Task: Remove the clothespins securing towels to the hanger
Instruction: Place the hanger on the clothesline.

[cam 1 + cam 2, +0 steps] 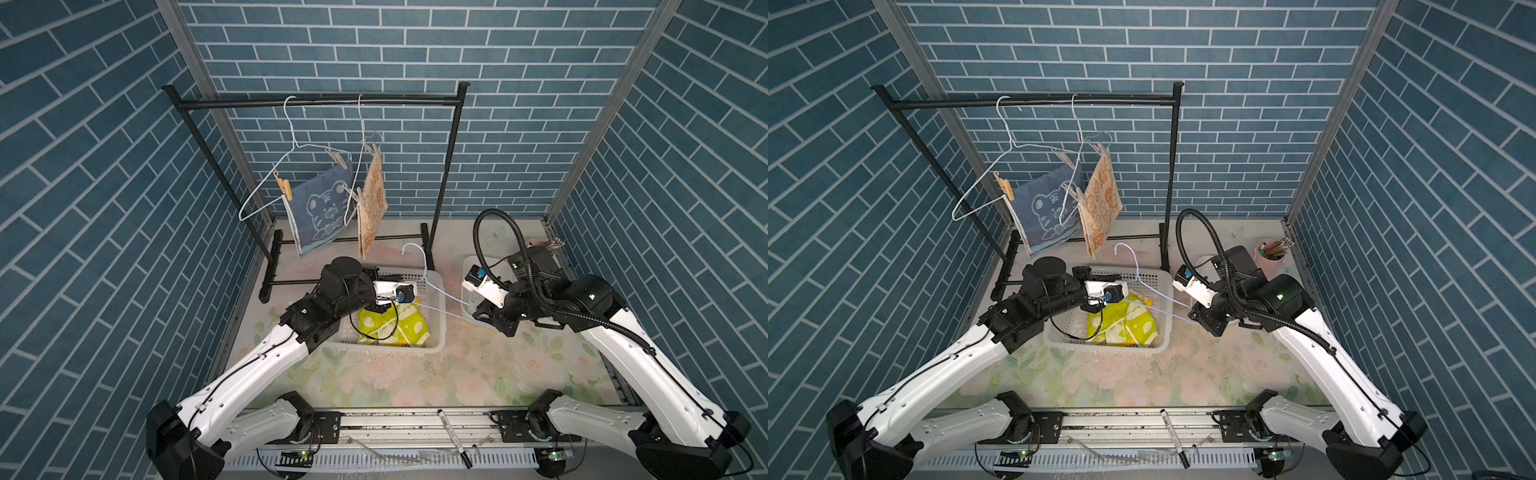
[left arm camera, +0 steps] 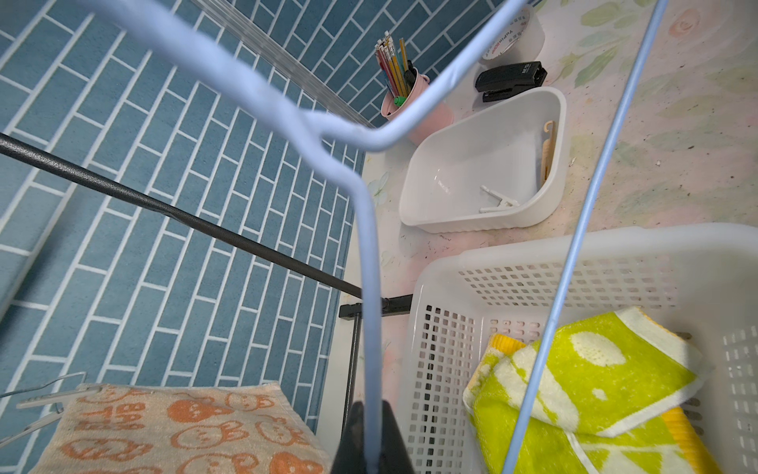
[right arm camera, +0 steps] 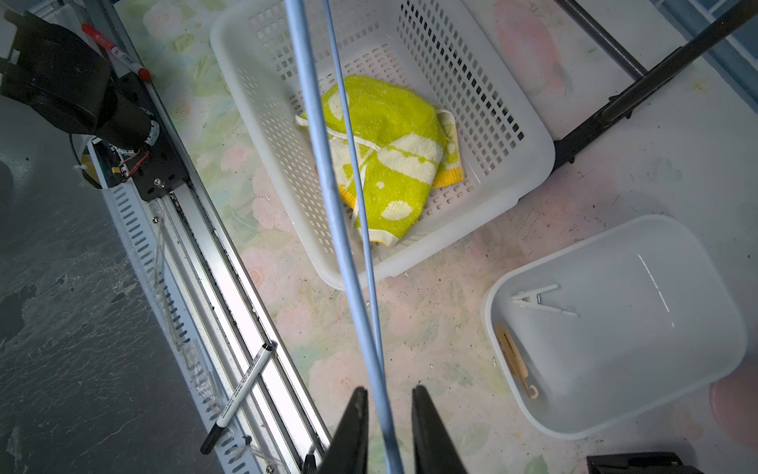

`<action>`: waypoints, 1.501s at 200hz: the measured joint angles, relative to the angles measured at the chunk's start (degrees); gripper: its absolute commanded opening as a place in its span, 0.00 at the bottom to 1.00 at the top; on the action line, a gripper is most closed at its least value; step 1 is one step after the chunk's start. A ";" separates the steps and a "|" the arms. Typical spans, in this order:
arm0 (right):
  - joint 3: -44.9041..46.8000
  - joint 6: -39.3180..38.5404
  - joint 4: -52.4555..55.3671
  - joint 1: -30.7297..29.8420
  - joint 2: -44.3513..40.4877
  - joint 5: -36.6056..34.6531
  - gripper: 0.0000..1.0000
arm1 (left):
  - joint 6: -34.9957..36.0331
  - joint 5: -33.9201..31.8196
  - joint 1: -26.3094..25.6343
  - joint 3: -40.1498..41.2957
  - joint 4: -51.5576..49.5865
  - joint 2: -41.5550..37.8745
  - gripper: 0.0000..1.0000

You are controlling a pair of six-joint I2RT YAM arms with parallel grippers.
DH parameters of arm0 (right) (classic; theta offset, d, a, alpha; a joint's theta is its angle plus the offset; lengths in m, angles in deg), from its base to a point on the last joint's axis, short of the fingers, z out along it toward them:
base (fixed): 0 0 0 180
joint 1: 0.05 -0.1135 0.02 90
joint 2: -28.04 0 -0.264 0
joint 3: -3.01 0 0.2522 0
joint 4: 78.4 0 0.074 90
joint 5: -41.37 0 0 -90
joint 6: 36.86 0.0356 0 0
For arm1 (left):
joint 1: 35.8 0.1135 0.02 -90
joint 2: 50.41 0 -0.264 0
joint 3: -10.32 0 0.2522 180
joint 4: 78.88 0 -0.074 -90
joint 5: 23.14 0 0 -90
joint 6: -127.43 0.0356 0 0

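- Presently, the left tool (image 2: 373,406) was clamped shut on a pale-blue wire hanger (image 2: 366,246), gripping it below the neck and holding it over the white mesh basket (image 3: 533,135).
- The right tool (image 3: 389,390) had its jaws apart, one on either side of the same hanger's wire, with a gap showing on both sides.
- The yellow-green towel (image 1: 395,328) lay crumpled in the basket.
- Two clothespins, one pale (image 3: 537,297) and one tan (image 3: 514,361), lay in the white tub (image 3: 615,349) beside the basket on the desk (image 1: 415,374).
- The blue tiger towel (image 1: 322,212) and the orange bunny towel (image 1: 372,203) hung from white hangers (image 1: 257,194) on the black rack (image 1: 316,101).
- Both were pinned there by a tan clothespin (image 1: 282,185) and three pale ones (image 1: 337,159).
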 measured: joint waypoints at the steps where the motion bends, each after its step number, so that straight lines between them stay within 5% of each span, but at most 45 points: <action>1: 0.02 -0.11 -0.04 0.02 0.00 0.02 0.11 | -0.02 0.02 0.00 0.02 0.07 0.00 0.00; 32: 0.33 -1.90 -0.20 -0.09 -0.11 1.81 0.00 | -0.09 0.15 0.20 0.31 1.18 0.04 0.03; 65: 0.33 -0.96 -0.20 0.13 -0.63 1.09 0.00 | -2.01 0.17 0.20 0.31 1.95 -0.02 0.47; 96: 0.31 0.26 0.15 0.61 -0.83 -1.36 0.00 | -4.68 0.68 0.42 0.31 2.64 -1.16 0.65; 145: -1.20 1.77 3.32 0.74 -1.14 -8.31 0.00 | -12.09 0.42 2.51 2.91 8.90 -8.07 0.73; 192: -7.28 4.85 3.48 1.05 1.38 -18.14 0.00 | -19.85 -9.09 2.93 8.02 12.92 -13.53 0.75; 257: -15.19 8.96 -12.04 1.09 9.55 -24.22 0.00 | -36.54 -27.08 3.10 16.85 13.97 -15.26 0.76; 300: -26.21 11.23 -21.05 1.09 19.30 -26.84 0.00 | -42.25 -31.85 3.10 19.45 13.31 -17.22 0.75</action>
